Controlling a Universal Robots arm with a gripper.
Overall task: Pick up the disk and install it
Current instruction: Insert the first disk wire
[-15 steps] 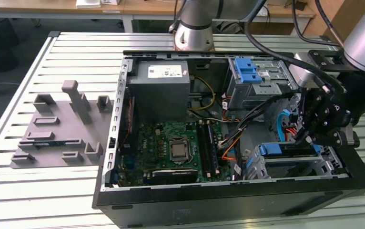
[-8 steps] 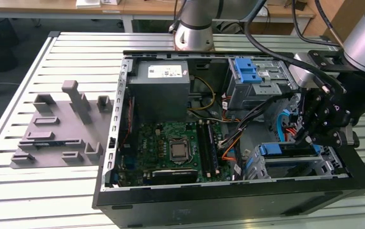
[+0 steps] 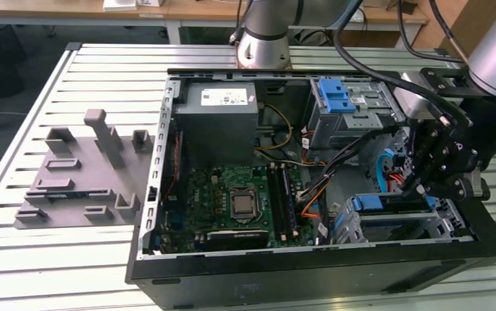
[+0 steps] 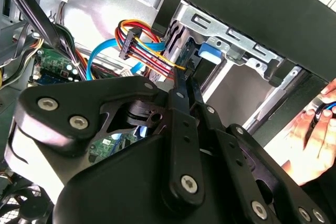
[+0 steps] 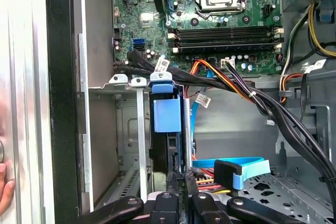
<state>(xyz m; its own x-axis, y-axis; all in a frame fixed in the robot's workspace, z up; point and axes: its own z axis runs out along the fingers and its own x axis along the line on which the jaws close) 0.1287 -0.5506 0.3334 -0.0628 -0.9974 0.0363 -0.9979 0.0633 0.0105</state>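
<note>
**Gripper closed at the seated drive, inside the open case**

Gripper (image 3: 414,188) of black metal links reaches down into the open black computer tower case (image 3: 317,278), over the silver sheet-metal drive cage (image 3: 403,223) in the case's near corner on the exterior view's right. In both wrist views its two fingers are drawn together, with only a narrow gap between the tips and most likely something thin held between them (image 4: 182,74) (image 5: 178,174).

The disk (image 5: 167,114), a flat hard drive in a blue plastic carrier frame, stands on edge in a slot of that cage, its blue tab facing outward. The closed fingertips sit just at the end of the disk; whether they touch it I cannot tell. In the exterior view the blue frame (image 3: 392,202) shows at the cage's top, just below the gripper.

A bundle of red, yellow and orange wires (image 4: 142,45) and a flat light-blue cable (image 5: 231,163) run close beside the fingers. The green motherboard (image 3: 230,194) fills the case floor, with the large grey box with a white sticker (image 3: 217,123) at the far edge. A blue ridged plastic clip (image 3: 335,97) sits on the far cage.

The case lies on a white slatted metal table (image 3: 58,259). A grey moulded fixture block (image 3: 75,181) rests near the table's edge on the exterior view's left, right beside the case. A person's hand (image 4: 315,140) rests outside the case wall beside the cage
</note>
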